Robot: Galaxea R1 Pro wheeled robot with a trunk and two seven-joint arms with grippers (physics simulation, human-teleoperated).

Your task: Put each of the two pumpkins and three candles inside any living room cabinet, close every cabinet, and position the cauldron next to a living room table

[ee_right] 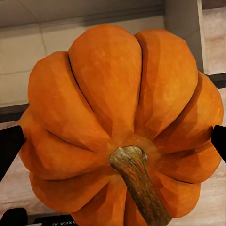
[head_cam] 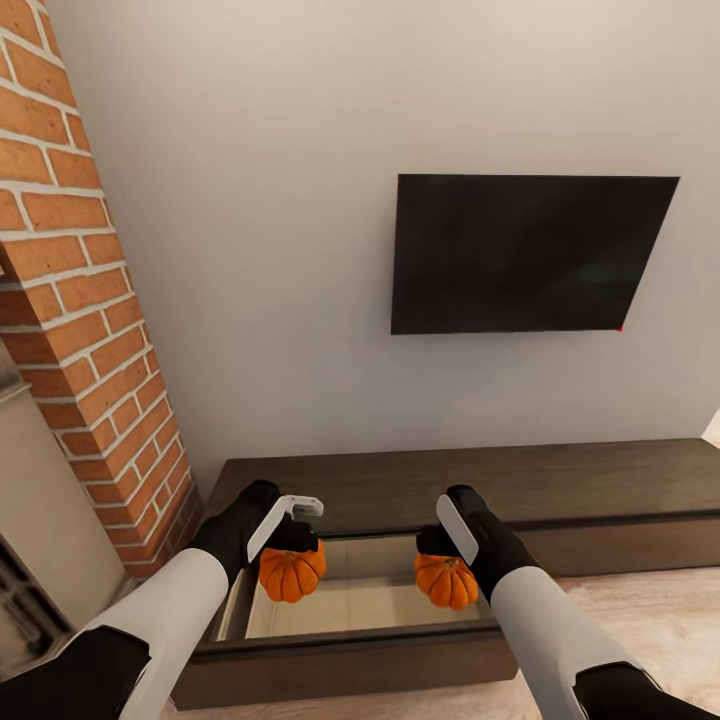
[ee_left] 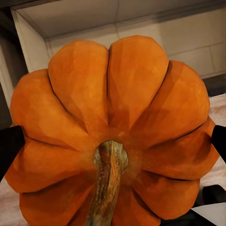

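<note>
Fingers of the left gripper [head_cam: 292,545] and right gripper [head_cam: 443,548] are clamped on two pumpkins [head_cam: 291,572] [head_cam: 447,581], held above the cabinet's [head_cam: 600,485] open pale compartment; fingertips are largely hidden behind the fruit.
</note>
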